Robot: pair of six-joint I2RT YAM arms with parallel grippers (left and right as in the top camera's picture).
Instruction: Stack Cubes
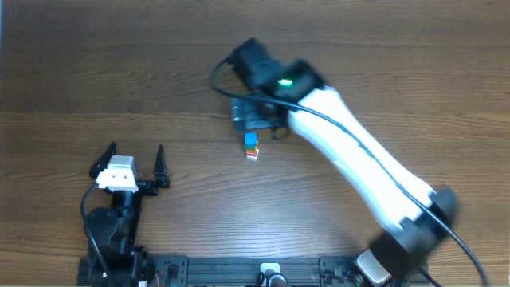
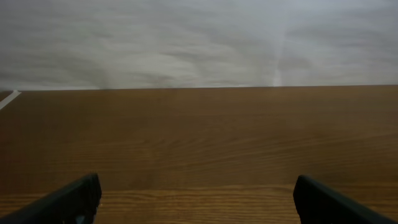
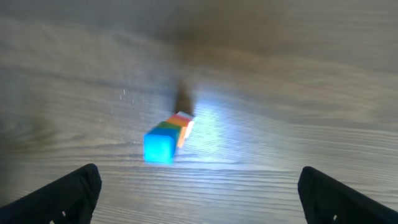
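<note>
A small stack of cubes (image 1: 252, 147) stands near the table's middle, blue on top, then green, orange and a pale one at the bottom. In the right wrist view the same stack (image 3: 166, 139) shows from above, blue face nearest. My right gripper (image 3: 198, 186) hovers open above it, fingers spread wide and apart from the cubes; from overhead the right gripper (image 1: 253, 112) sits just beyond the stack. My left gripper (image 1: 135, 159) rests open at the near left, far from the cubes, with bare table between its fingers (image 2: 68, 202).
The wooden table (image 1: 96, 72) spreads bare on all sides of the stack. A black cable (image 1: 219, 80) loops off the right arm's wrist. A pale wall (image 2: 199, 37) rises past the table's far edge.
</note>
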